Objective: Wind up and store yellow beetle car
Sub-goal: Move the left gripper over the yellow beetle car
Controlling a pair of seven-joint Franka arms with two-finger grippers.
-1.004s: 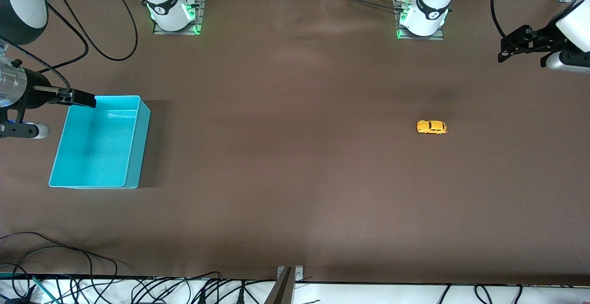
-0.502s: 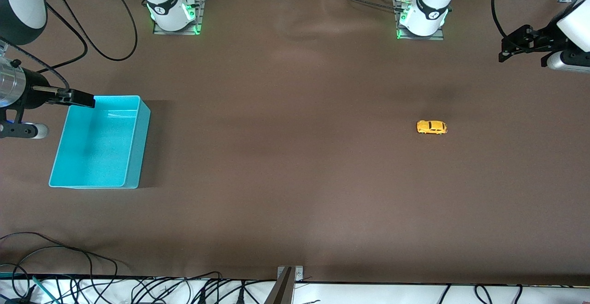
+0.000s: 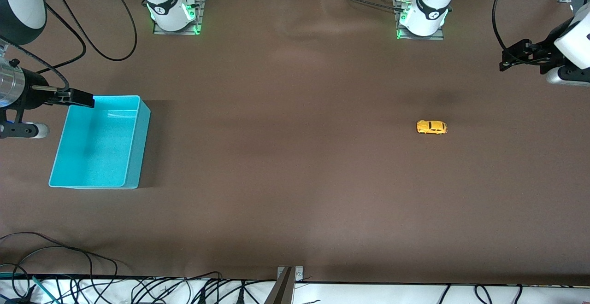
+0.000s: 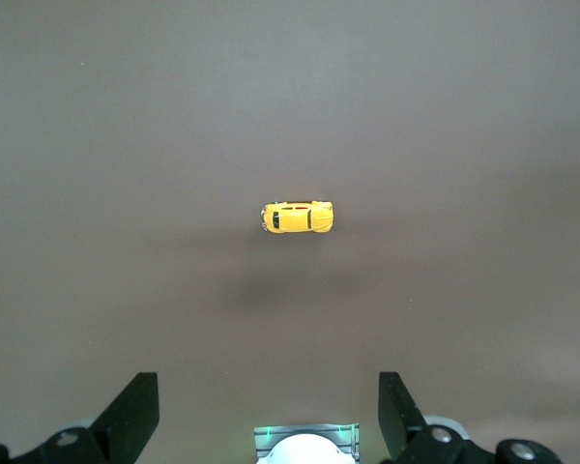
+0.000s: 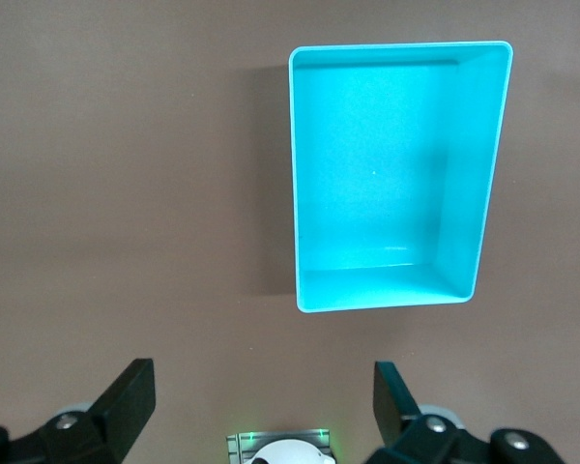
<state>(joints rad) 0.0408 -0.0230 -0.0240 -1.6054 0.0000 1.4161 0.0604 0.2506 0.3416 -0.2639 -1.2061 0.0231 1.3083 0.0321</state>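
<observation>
The yellow beetle car stands on its wheels on the brown table, toward the left arm's end; in the left wrist view the car lies well away from the fingers. My left gripper hangs open and empty high over the table, off to one side of the car. My right gripper is open and empty over the rim of the turquoise bin. The bin holds nothing.
The two arm bases stand along the table edge farthest from the front camera. Loose black cables trail near the right arm's base, and more cables lie along the front edge.
The left arm's wrist has shifted slightly; the right gripper has stayed where it was. The car and bin have not moved.
</observation>
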